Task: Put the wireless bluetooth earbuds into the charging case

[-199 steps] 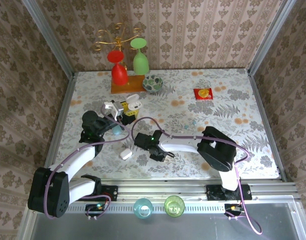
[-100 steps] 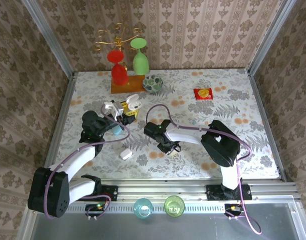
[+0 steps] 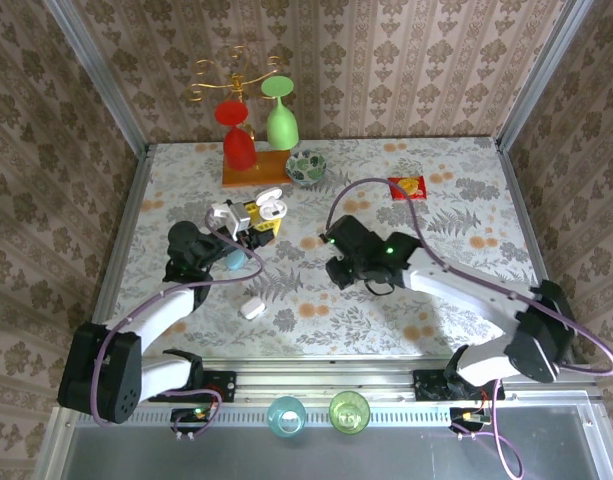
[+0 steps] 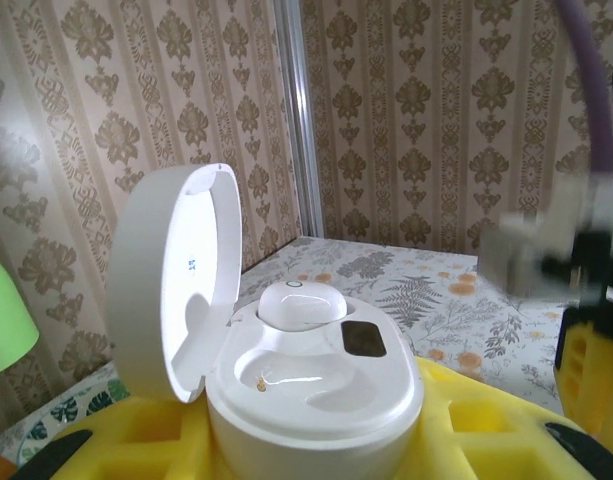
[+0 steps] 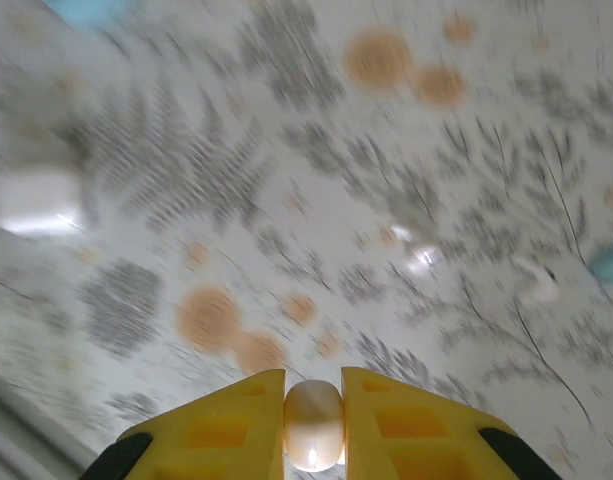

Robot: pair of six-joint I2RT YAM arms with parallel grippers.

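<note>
**One bud seated, one pinched over the cloth, a small pocket to hit**

The patterned table [image 3: 429,305] has the work on its left half. There the left gripper [image 3: 256,222] has its yellow fingers closed around the charging case [image 4: 316,390], holding it level with the lid [image 4: 176,280] standing open at one side. Well apart from it, over the middle of the cloth, the right gripper [image 5: 314,380] is drawn narrow on the earbud [image 5: 314,425], a whitish bean pinched between its pads. In the case, a seated earbud [image 4: 298,302] fills the far pocket, and the empty well [image 4: 281,375] in front of it is bare.

The likeliest trouble:
- **Slipping:** the held piece is smooth and rounded, so a jolt could squirt it out onto the pale pattern, where it would be hard to find.
- **Wrong turn:** if it arrives badly oriented, it would probably perch on the rim instead of dropping in.
- **Lid:** an approach from that side could knock it shut or shove the case in its grip.
- **Crowding:** the fingers look broader than the well and may nudge the seated earbud loose.
- **Wrong target:** a closed white case [image 3: 252,307] lies on the cloth nearby
</note>
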